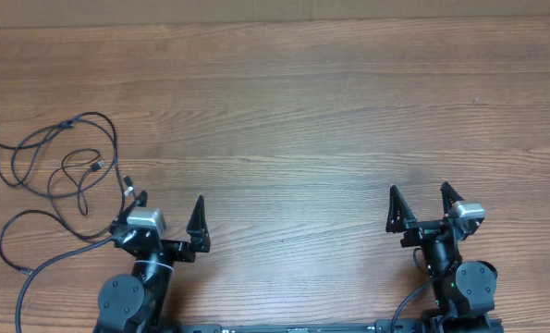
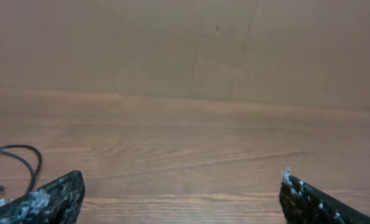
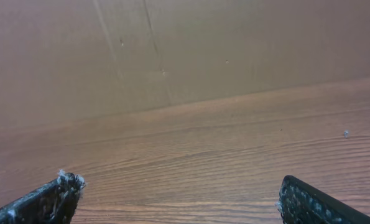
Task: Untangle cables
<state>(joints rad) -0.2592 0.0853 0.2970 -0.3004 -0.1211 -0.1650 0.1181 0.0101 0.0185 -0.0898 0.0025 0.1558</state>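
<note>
Cables (image 1: 115, 143) (count unclear) tangled beside left hand (image 1: 171, 196); right hand (image 1: 420, 187) well apart.

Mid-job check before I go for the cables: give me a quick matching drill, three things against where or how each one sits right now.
Things:
1. cables
2. left pincer
3. right pincer

States:
A. open, far from any cord
B. open, a cord passing close by its outer finger
C. loose loops lying at the far left

Pairs: 1-C, 2-B, 3-A
</note>
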